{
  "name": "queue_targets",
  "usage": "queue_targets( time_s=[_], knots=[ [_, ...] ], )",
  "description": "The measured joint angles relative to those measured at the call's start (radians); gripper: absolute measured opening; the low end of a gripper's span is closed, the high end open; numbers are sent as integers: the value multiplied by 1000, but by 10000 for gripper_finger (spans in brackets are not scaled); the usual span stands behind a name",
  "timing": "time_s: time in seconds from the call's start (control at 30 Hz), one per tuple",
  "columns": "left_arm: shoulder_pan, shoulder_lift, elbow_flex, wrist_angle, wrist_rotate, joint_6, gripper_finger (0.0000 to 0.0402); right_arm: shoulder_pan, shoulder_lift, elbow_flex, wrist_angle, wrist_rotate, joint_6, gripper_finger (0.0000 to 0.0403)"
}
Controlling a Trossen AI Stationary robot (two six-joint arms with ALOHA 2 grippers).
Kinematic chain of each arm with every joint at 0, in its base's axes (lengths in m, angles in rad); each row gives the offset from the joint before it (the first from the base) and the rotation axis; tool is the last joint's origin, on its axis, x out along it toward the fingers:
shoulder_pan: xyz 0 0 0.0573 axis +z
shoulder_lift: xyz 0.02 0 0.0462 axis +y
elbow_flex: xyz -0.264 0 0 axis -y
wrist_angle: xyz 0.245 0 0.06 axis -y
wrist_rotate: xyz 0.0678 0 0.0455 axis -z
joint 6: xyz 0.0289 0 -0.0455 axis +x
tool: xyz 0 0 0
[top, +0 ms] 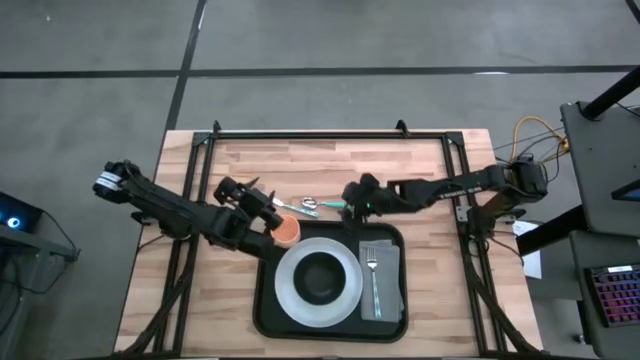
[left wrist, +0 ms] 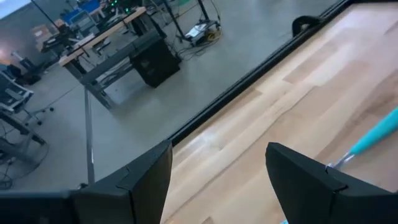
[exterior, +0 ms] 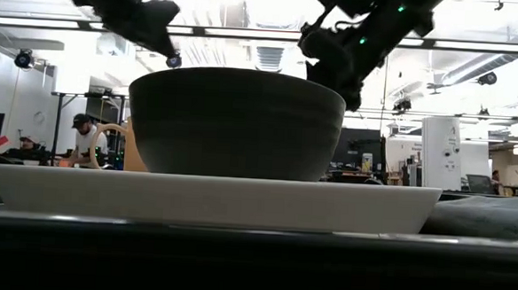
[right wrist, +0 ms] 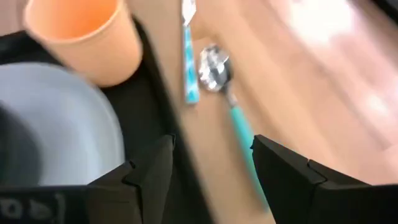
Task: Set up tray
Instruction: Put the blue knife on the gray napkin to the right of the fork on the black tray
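On counter: tray (top: 268,310) at 6 o'clock | left claw (top: 262,208) spread, empty, above orange cup (top: 287,231) | right claw (top: 352,203) spread, empty, near spoon (right wrist: 216,67)

From table height the dark bowl (exterior: 235,123) hides most of the orange cup (exterior: 117,146), both arms are cut off overhead, and the right wrist's spoon (right wrist: 214,68) is blurred.

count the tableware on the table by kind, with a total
large black rectangular tray: 1
round white plate: 1
dark round bowl: 1
orange cup: 1
grey folded napkin: 1
fork on the napkin: 1
teal-handled utensils: 2
total: 8
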Motion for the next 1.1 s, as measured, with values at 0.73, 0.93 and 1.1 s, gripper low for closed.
queue_targets(
  time_s=[0.73, 0.93, 1.1],
  knots=[
    [11, -431, -501, 865, 105, 622, 238, -225, 299, 382, 14, -277, -294, 208],
    [37, -446, -499, 862, 73, 618, 238, -226, 495, 627, -66, -330, -335, 208],
    [41, -467, -497, 862, 51, 612, 238, -242, 629, 806, -175, -390, -399, 208]
  ],
)
